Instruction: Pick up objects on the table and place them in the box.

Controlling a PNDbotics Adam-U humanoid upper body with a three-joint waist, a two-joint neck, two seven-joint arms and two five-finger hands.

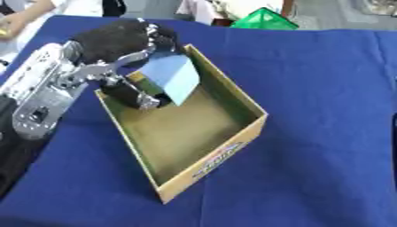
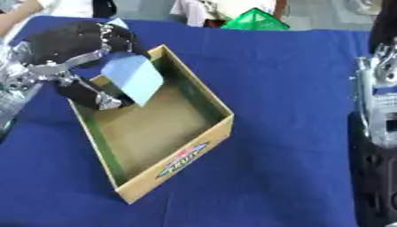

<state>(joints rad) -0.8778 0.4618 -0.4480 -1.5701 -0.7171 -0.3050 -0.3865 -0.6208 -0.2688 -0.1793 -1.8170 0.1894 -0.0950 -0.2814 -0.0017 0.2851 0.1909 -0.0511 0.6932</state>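
- Cardboard box [image 1: 203,156], open-topped and turned askew, is seen on the blue-covered table [image 1: 325,88], with a printed label on its outer wall toward 5 o'clock and an olive-brown floor left bare over its nearer half.
- A light blue, flat-sided object [image 1: 173,76] is held over the box's far corner, at about 11 o'clock from the box's middle, tilted with its lower edge down inside the walls; whether the floor is touched cannot be told.
- The left hand [image 1: 128,42] is brought in from 9 o'clock; its fingers are curled over the top of the blue object and its thumb [image 1: 144,98] is set against the lower side, so the object is pinched between them.
- The right arm [image 2: 377,106] is shown at the 3 o'clock edge of the right eye view only; the state of its hand cannot be told.
- A green object [image 1: 265,20] is seen at 12 o'clock beyond the table's far edge, well apart from the box.
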